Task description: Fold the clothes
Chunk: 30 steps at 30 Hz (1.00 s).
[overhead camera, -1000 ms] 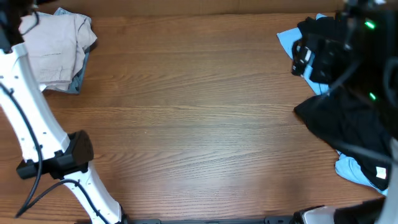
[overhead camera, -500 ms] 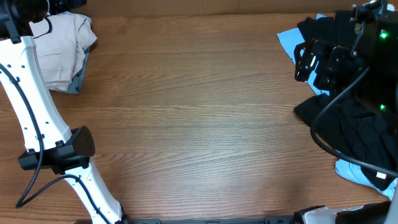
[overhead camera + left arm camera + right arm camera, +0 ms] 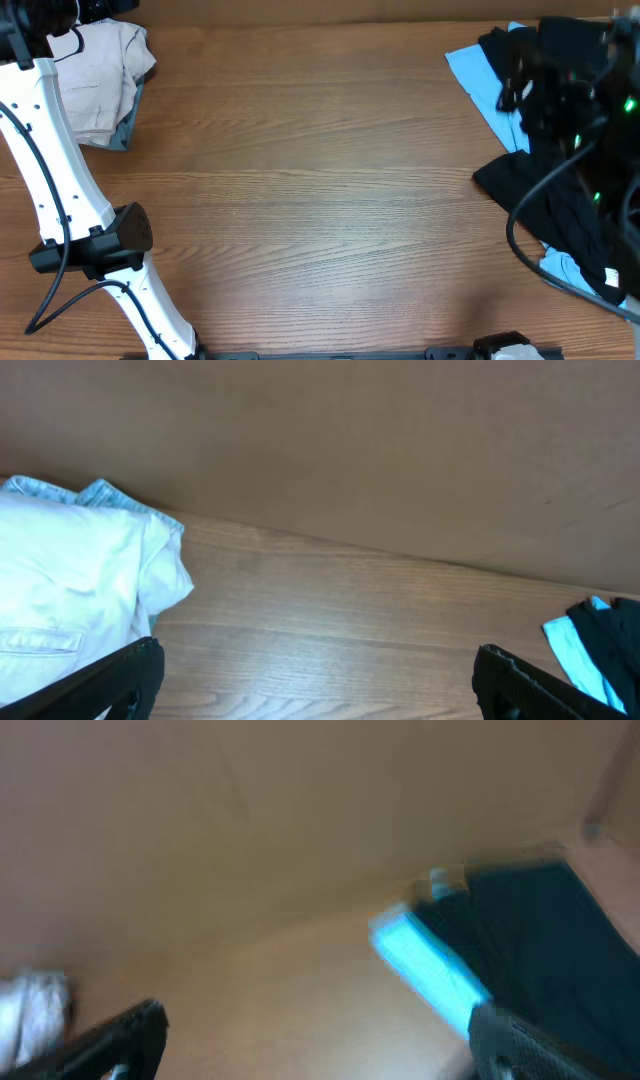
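The left arm (image 3: 60,190) rises from the surface's (image 3: 320,200) near edge to its far-left corner. The left fingers (image 3: 115,682) are spread wide and empty above the beige shorts (image 3: 95,75). The blurred right arm (image 3: 575,90) hangs over the black garment (image 3: 545,195) and light-blue garment (image 3: 470,70) at the right edge, its right fingers (image 3: 540,1045) likewise apart and empty.

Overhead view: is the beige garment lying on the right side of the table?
No, the beige garment lies in the far left corner; the black garment and light-blue garment lie on the right.

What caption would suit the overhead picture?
Beige clothes heaped at one corner of a wooden table, black garment and light-blue cloth opposite.
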### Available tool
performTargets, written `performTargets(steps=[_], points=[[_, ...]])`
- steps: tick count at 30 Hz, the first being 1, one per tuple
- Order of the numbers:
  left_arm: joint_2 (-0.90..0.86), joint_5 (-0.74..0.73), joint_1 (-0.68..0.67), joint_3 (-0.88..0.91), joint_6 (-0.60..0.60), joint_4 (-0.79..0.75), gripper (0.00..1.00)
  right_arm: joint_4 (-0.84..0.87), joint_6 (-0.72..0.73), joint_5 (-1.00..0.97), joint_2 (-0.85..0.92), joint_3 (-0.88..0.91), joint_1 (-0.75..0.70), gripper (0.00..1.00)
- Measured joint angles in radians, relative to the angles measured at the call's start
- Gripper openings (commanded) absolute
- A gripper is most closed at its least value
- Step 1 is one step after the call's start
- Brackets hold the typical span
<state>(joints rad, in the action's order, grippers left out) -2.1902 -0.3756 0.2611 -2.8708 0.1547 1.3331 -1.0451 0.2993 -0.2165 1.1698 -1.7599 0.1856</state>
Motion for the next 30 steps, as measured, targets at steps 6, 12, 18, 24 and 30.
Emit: performTargets(steps=[6, 12, 18, 24, 30], points=[[0.0, 0.0, 0.0, 0.0, 0.0, -0.001, 1.0, 0.407, -0.129, 0.055, -0.276, 0.587, -0.029, 1.0], [0.0, -0.001, 0.0, 0.0, 0.0, -0.001, 1.0, 0.757, -0.179, 0.101, -0.56, 1.068, -0.045, 1.0], [0.0, 0.0, 0.0, 0.0, 0.0, 0.0, 1.0, 0.972, -0.193, 0.15, -0.805, 1.413, -0.053, 1.0], [0.0, -0.001, 0.0, 0.0, 0.0, -0.001, 1.0, 0.992, -0.195, 0.196, -0.956, 1.608, -0.054, 1.0], [0.0, -0.001, 0.0, 0.0, 0.0, 0.0, 1.0, 0.998, -0.196, 0.227, -1.043, 1.676, -0.054, 1.0]])
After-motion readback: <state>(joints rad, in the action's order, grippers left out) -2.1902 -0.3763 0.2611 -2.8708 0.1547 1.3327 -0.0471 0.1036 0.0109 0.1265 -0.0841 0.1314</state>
